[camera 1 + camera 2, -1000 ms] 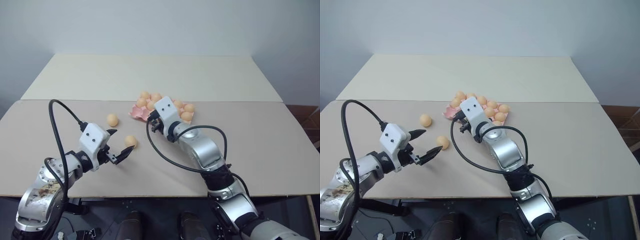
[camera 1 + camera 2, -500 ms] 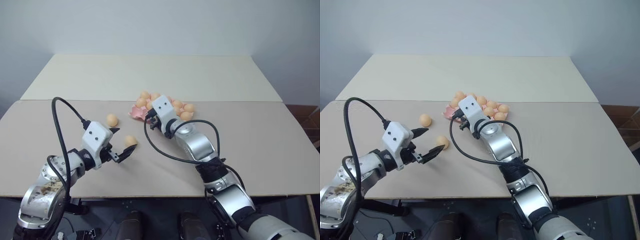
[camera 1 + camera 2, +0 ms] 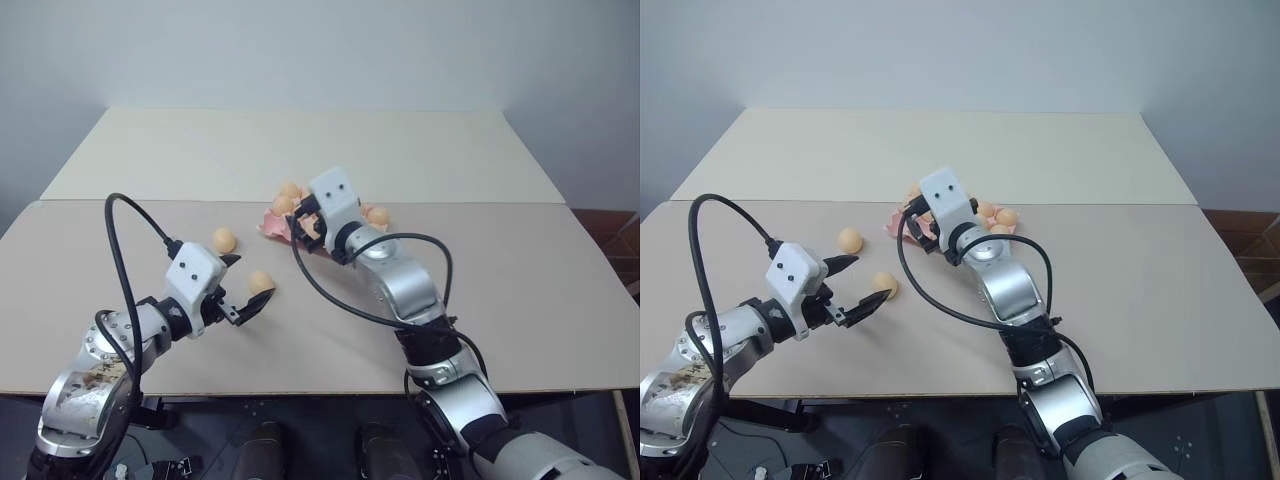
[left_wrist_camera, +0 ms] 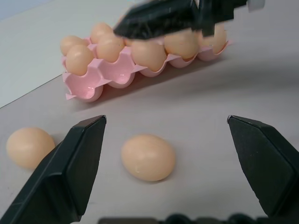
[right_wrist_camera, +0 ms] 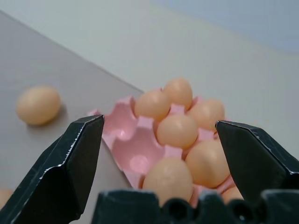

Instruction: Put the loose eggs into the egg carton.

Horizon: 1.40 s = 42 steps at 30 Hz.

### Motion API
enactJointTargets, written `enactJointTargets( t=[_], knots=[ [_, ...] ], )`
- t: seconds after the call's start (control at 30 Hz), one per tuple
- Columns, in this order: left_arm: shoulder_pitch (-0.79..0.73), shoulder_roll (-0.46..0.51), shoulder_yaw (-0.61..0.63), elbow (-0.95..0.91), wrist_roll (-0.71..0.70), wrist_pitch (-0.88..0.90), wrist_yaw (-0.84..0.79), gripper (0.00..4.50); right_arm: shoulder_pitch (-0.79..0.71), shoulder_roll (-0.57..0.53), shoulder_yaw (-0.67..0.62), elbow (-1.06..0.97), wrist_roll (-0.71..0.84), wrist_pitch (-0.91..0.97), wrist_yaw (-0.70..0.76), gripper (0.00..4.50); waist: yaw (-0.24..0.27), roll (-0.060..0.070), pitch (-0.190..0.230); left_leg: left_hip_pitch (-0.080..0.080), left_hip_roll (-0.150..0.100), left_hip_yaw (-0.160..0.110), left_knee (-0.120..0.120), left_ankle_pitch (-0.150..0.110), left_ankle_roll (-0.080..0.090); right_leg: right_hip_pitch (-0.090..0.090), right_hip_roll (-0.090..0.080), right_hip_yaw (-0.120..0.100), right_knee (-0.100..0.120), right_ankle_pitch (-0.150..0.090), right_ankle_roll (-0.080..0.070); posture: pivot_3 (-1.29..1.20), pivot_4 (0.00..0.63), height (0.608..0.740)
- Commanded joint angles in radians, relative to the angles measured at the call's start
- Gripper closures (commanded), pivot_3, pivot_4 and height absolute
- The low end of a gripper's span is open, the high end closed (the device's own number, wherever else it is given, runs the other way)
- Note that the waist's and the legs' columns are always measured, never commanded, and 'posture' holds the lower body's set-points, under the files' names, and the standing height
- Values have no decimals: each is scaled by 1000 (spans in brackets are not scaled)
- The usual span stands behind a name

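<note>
The pink egg carton [image 3: 270, 226] lies mid-table and holds several orange-tan eggs [image 5: 178, 130]; its cups at the near-left end are bare. My right gripper [image 5: 160, 121] hovers just above the carton, open, with nothing between its fingers. Two loose eggs lie on the table to the carton's left. One egg [image 3: 261, 282] rests just beyond my left gripper [image 3: 247, 282], in line with the gap of its open fingers and untouched. The other loose egg [image 3: 224, 239] lies farther back and to the left.
The beige table [image 3: 520, 300] has a seam [image 3: 150, 201] to a second panel behind it. Black cables loop above both wrists [image 3: 125, 215]. Bare tabletop stretches right of the carton and along the front edge.
My right gripper has opened and lifted from the carton's near edge to hover above it. The left arm and both loose eggs have stayed put.
</note>
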Motion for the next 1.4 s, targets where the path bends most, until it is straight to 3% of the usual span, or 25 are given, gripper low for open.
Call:
enactJointTargets(
  t=[0.03, 0.27, 0.43, 0.57, 0.77, 0.97, 1.23, 1.4],
  knots=[
    [18, -18, 28, -54, -31, -19, 12, 0, 75, -31, -49, -192, 15, -32, 4, 46, 2, 0, 0, 0, 0, 0, 0, 0, 0, 0, 0, 0, 0, 0, 0, 0, 150, 740],
    [65, -112, 55, -71, -23, -103, 80, 0, 399, -129, -137, -505, 89, -179, 69, 46, 5, 0, 0, 0, 0, 1, 0, 0, 0, 1, 0, 0, -1, 0, 0, 0, 150, 740],
    [74, -135, 49, -62, -17, -143, 97, 0, 641, -123, -242, -671, 277, -240, 151, 46, 2, 0, 0, 1, 0, 1, 0, 0, 0, 2, 0, 0, -1, 0, 0, 0, 150, 740],
    [75, -128, 41, -49, -20, -161, 88, 0, 770, -132, -271, -710, 350, -305, 196, 46, 1, 0, 0, 3, 1, 1, 0, 0, 0, 3, 0, 1, -1, 0, 0, 0, 150, 740],
    [89, -119, 36, -50, -26, -162, 80, 0, 992, -264, -271, -675, 348, -468, 356, 46, 6, -1, 0, 3, 0, 2, 0, 0, 0, 5, 0, 0, -4, -1, 1, 0, 150, 740],
    [115, -96, 53, -91, -52, -77, 110, 0, 1040, -350, -284, -713, 415, -463, 413, 46, 4, -1, 0, 5, 2, 2, 0, 0, 0, 5, 1, 1, -3, -2, 2, 0, 150, 740],
    [131, -42, 55, -154, -95, 167, 183, 0, 1039, -510, -315, -766, 561, -371, 478, 46, 7, -2, 1, 4, 1, 0, 0, 0, 0, 5, 0, 1, -4, -2, 0, 0, 150, 740],
    [119, -53, 85, -179, -142, 291, 235, 0, 1047, -600, -333, -758, 560, -405, 556, 46, 9, -3, 1, 5, 1, 0, 0, 0, 0, 6, 0, 1, -4, -2, 0, 0, 150, 740]
  ],
)
